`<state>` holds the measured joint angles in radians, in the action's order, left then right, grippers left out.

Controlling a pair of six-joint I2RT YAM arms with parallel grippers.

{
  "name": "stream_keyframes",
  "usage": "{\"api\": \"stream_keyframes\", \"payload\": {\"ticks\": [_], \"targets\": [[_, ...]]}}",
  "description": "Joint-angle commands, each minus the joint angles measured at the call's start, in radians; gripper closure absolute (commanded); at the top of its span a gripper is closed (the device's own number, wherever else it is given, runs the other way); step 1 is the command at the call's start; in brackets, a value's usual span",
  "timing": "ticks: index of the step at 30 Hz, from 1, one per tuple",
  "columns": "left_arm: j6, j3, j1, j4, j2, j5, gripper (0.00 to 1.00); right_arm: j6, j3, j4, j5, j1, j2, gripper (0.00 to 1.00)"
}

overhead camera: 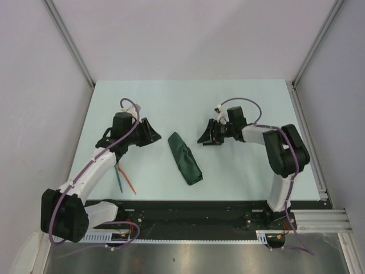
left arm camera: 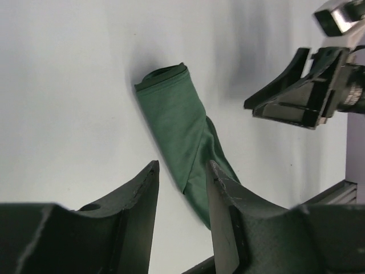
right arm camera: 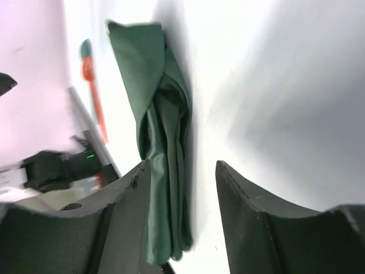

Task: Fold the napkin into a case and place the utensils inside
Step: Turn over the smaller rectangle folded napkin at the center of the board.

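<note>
The dark green napkin (overhead camera: 185,157) lies on the table folded into a narrow long case, running from upper left to lower right. It shows in the left wrist view (left arm camera: 177,123) and the right wrist view (right arm camera: 157,114). My left gripper (overhead camera: 155,136) is open and empty just left of its far end. My right gripper (overhead camera: 206,138) is open and empty to its right, off the cloth. The orange-red utensil (overhead camera: 128,181) and the teal-green utensil (overhead camera: 119,177) lie crossed on the table near the left arm; both show small in the right wrist view (right arm camera: 94,97).
The pale table (overhead camera: 188,97) ends at a black rail (overhead camera: 188,214) along the near edge. Grey walls with metal posts (overhead camera: 68,43) close in the left, right and back sides.
</note>
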<state>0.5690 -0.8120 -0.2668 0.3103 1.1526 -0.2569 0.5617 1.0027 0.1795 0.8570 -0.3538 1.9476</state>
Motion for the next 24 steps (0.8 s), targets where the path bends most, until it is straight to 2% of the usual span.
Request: {"api": "stream_keyframes", "payload": {"ticks": [1, 2, 4, 7, 11, 12, 16, 24], "targets": [[0.041, 0.005, -0.034, -0.120, 0.077, -0.117, 0.58, -0.296, 0.128, -0.481, -0.271, -0.042, -0.185, 0.46], [0.057, 0.005, -0.058, -0.141, 0.132, -0.140, 0.59, -0.301, 0.131, -0.526, -0.326, -0.068, -0.226, 0.46], [0.121, 0.004, -0.072, -0.219, 0.186, -0.197, 0.64, -0.267, 0.102, -0.529, -0.342, -0.129, -0.269, 0.46], [0.150, -0.024, -0.094, -0.293, 0.288, -0.188, 0.70, -0.180, 0.036, -0.445, -0.309, -0.195, -0.348, 0.51], [0.175, -0.087, -0.104, -0.338, 0.407, -0.176, 0.75, -0.102, -0.099, -0.321, -0.264, -0.280, -0.421, 0.65], [0.178, -0.104, -0.106, -0.349, 0.424, -0.174, 0.76, -0.086, -0.122, -0.299, -0.251, -0.281, -0.429, 0.73], [0.190, -0.128, -0.109, -0.372, 0.504, -0.139, 0.76, -0.040, -0.222, -0.190, -0.181, -0.294, -0.418, 0.87], [0.181, -0.216, -0.112, -0.352, 0.644, -0.097, 0.77, -0.115, -0.246, -0.146, -0.181, -0.254, -0.355, 0.89]]}}
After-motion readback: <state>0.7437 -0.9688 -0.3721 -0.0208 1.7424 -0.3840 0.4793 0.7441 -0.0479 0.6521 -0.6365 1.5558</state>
